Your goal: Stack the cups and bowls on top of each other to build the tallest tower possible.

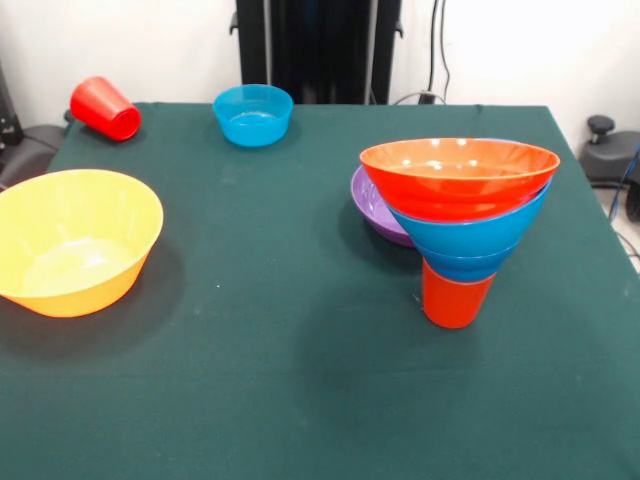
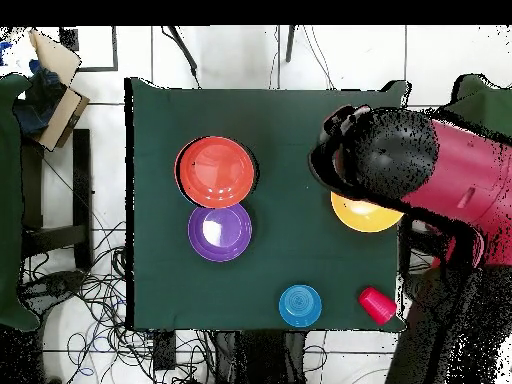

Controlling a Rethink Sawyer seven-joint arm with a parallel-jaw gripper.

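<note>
So the tower (image 1: 458, 225) sits right of centre in the front view: an orange-red cup (image 1: 455, 298) on the counter (image 1: 300, 380), a blue bowl (image 1: 470, 240) perched on it, and the big orange-red bowl (image 1: 458, 175) on top. The wide purple bowl (image 1: 372, 208) is on the cloth just behind it, touching or nearly so. The large yellow-orange bowl (image 1: 72, 240) is at the left edge, well apart. At the upper left a red cup (image 1: 105, 107) lies on its side, with a small blue bowl (image 1: 253, 114) nearby. In the overhead view the arm (image 2: 420, 170) hangs over the yellow bowl at right, but I can't make out the end effector, so can't tell its state.
</note>
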